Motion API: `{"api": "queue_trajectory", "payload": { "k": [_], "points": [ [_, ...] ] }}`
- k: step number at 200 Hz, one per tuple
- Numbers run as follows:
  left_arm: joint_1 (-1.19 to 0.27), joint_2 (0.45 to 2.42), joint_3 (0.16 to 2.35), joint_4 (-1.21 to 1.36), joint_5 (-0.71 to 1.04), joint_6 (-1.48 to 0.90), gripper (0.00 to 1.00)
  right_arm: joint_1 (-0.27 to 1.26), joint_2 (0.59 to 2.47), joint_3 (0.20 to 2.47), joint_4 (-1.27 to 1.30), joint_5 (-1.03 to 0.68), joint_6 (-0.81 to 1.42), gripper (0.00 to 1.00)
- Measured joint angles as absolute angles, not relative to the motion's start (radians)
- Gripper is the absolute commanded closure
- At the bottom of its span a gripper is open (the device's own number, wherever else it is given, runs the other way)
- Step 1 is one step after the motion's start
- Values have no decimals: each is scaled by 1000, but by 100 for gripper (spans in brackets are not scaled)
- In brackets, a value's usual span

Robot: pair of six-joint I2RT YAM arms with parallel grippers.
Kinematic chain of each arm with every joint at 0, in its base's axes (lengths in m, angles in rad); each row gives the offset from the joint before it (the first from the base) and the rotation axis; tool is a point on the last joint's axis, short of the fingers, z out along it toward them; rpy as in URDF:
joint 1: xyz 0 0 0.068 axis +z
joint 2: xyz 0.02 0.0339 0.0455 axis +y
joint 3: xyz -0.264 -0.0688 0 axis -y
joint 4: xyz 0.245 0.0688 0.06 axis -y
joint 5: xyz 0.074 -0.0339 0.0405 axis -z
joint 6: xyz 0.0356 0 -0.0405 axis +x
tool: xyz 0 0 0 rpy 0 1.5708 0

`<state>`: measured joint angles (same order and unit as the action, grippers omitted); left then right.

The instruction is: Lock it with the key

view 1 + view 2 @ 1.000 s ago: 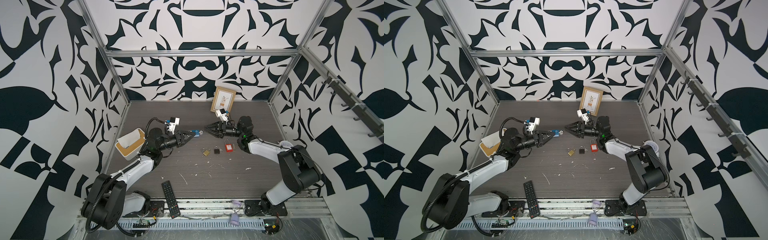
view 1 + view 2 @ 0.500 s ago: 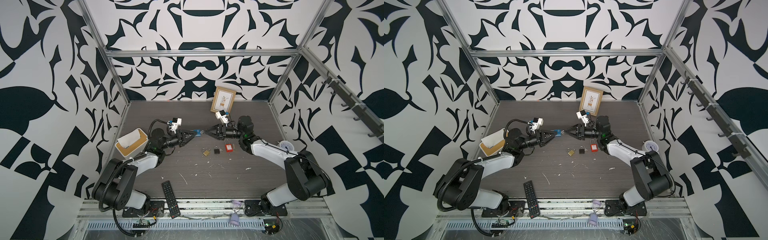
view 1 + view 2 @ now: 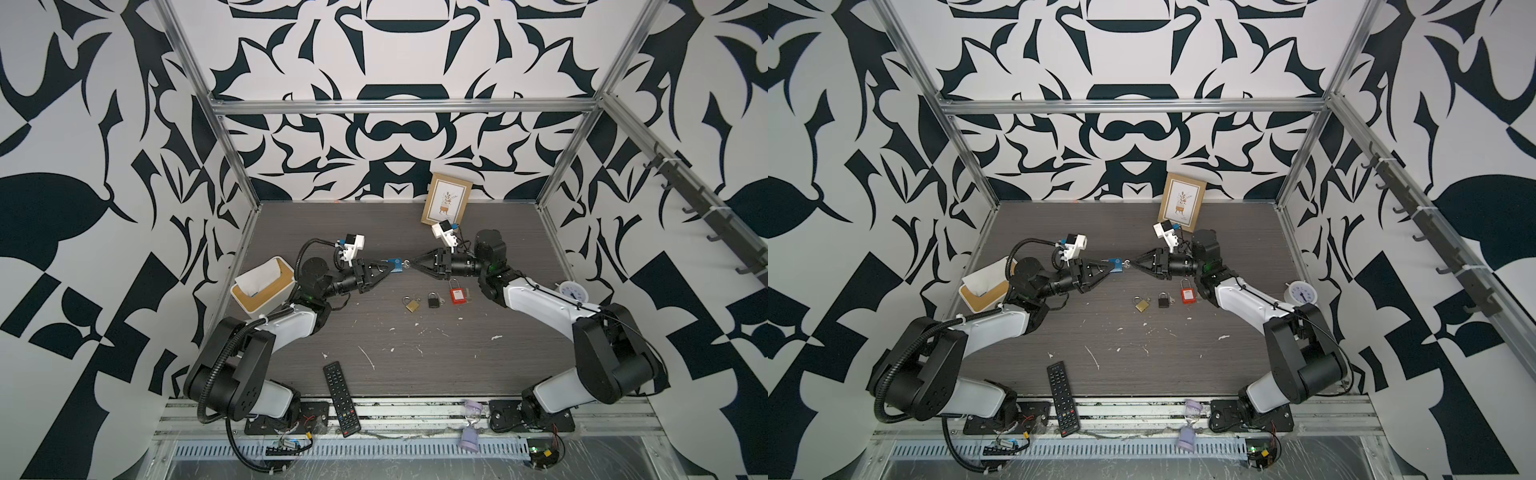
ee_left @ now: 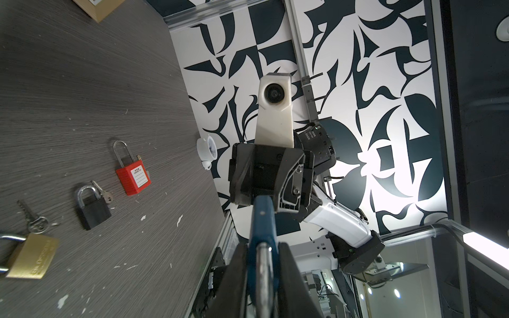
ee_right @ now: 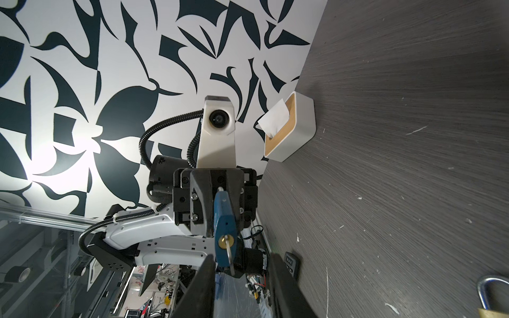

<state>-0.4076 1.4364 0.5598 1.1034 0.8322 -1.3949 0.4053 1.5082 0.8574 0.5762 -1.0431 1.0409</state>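
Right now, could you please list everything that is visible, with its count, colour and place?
blue padlock: 1, blue, held above the table between the arms
key: 1, silver, in the blue padlock's keyhole
brass padlock: 1, gold, table centre, left-arm end of a row
black padlock: 1, black, middle of the row
red padlock: 1, red, right-arm end of the row
loose keys: at least 2, silver, beside the brass and black padlocks
picture frame: 1, wooden, against the back wall
tissue box: 1, white with wooden top, left edge
remote: 1, black, front edge
clock: 1, white, right edge
hourglass: 1, purple, front rail
table: 1, dark grey
left gripper: 1, black, shut on the blue padlock
right gripper: 1, black, open around the key
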Motion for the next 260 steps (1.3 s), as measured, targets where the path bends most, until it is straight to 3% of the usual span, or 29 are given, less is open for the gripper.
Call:
{"api": "queue_trajectory", "payload": {
  "k": [95,260],
  "points": [
    [-408,1428,559,1060,831,-1354,100,435,1544,857,663,-1057,1103,84],
    [-408,1386,559,997,827,-1302,100,455,1571,831,801,-1078,1204,86]
  ]
}}
